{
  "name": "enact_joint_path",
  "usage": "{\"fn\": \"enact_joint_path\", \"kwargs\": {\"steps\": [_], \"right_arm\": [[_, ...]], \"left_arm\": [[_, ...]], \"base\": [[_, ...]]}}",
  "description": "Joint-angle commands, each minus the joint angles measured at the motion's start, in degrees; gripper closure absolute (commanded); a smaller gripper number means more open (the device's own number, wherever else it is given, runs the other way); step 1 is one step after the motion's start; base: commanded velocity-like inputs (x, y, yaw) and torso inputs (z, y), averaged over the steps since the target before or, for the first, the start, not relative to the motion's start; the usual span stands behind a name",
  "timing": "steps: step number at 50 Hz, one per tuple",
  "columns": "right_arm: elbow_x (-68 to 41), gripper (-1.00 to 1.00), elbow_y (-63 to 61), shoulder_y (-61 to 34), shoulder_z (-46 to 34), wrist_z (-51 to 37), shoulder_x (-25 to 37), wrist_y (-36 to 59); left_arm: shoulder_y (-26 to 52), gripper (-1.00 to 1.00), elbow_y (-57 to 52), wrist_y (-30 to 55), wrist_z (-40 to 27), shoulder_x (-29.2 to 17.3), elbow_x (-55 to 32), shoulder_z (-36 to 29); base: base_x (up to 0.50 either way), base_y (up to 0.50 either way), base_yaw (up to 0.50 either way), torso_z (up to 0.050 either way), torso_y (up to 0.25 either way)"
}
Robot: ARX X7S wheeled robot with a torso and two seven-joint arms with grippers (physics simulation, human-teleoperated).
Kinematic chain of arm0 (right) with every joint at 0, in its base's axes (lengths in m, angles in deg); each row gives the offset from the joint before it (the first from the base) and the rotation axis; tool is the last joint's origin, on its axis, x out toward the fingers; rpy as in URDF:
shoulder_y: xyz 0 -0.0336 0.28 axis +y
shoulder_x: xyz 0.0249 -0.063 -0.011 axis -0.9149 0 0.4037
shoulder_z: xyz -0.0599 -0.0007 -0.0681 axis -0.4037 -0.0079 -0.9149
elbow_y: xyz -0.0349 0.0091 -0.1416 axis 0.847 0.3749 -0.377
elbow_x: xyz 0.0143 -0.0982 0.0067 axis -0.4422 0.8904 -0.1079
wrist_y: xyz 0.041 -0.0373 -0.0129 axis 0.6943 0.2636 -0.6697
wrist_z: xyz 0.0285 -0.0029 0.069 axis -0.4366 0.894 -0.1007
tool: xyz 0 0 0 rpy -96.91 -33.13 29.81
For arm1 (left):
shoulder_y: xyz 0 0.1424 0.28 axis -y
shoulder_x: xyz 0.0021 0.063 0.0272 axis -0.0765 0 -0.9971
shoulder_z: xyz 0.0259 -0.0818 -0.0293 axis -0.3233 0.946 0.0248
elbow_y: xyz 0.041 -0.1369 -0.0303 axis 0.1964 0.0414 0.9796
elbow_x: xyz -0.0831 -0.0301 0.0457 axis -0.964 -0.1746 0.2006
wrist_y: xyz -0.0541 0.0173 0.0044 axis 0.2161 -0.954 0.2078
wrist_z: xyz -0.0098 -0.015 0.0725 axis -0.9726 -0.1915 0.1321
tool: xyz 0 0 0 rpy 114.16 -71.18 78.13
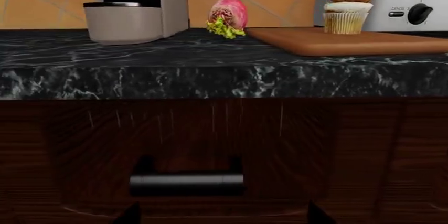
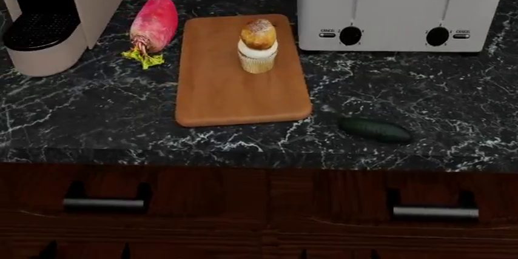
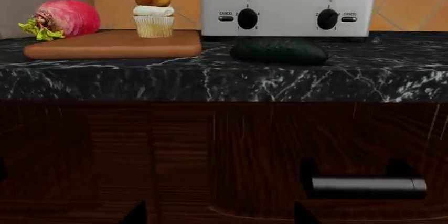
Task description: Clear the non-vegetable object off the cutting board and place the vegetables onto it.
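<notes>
Brown cutting board carries cupcake; radish and cucumber lie off it. Grippers' spread indeterminate (only tips visible). Risk: tall cupcake topples if nudged.

Even, soft simulator light, sharp focus, faint shadows, dim cabinet fronts.

Brown board, pink-red radish, dark green cucumber, white-veined black marble counter.

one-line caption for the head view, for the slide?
Cupcake on cutting board; radish and cucumber on the counter.
</notes>
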Motion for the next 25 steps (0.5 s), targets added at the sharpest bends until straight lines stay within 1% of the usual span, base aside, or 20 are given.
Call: {"fn": "enact_joint_path", "kwargs": {"steps": [1,5,13,17,18,19,20,22,25], "right_arm": [[-0.58,-1.00,0.07,0.00,-0.68,-0.65,0.60,-0.37],[-0.51,-1.00,-0.07,0.12,-1.08,-0.75,0.86,-0.81],[2.39,-1.00,-2.59,0.42,-2.34,-2.90,1.60,1.48],[2.49,-1.00,-10.33,-0.06,-1.98,-3.52,2.78,8.44],[2.38,-1.00,-13.33,-0.45,-1.77,-3.63,3.22,11.23],[4.59,-1.00,-15.26,-1.56,-2.27,-4.65,3.90,15.44],[3.81,-1.00,-15.97,-2.02,-1.69,-4.54,3.87,15.99],[3.67,-1.00,-17.97,-4.01,-0.98,-4.83,4.28,20.64],[4.30,-1.00,-21.02,-5.75,-0.87,-5.19,4.99,24.46]], "left_arm": [[0.01,-1.00,0.13,-0.35,-0.74,-0.66,-0.59,-0.82],[-0.01,-1.00,0.05,-0.43,-1.03,-0.89,-0.63,-1.10],[-0.63,-1.00,-1.74,0.00,-1.94,-1.47,-0.09,-1.84],[-0.38,-1.00,-6.83,5.31,-2.30,-2.52,-0.90,-1.52],[-0.24,-1.00,-8.46,7.20,-2.40,-2.82,-1.13,-1.47],[-0.11,-1.00,-9.78,7.98,-2.47,-3.14,-1.14,-1.43],[-0.03,-1.00,-10.17,7.02,-3.07,-3.56,0.25,-1.61],[0.83,-1.00,-11.96,9.07,-3.09,-4.30,-0.51,-0.73],[2.20,-1.00,-15.17,12.17,-3.47,-5.54,-1.53,0.98]], "base": [[0.00,0.50,0.00,0.000,0.000],[0.00,0.50,0.00,0.000,0.000],[0.00,0.00,0.00,0.000,0.000],[0.00,0.00,0.00,0.000,0.000],[0.00,0.00,0.00,0.000,0.000],[0.00,0.00,0.00,0.000,0.000],[0.00,0.00,0.00,0.000,0.000],[0.00,0.00,0.00,0.000,0.000],[0.00,0.00,0.00,0.000,0.000]]}}
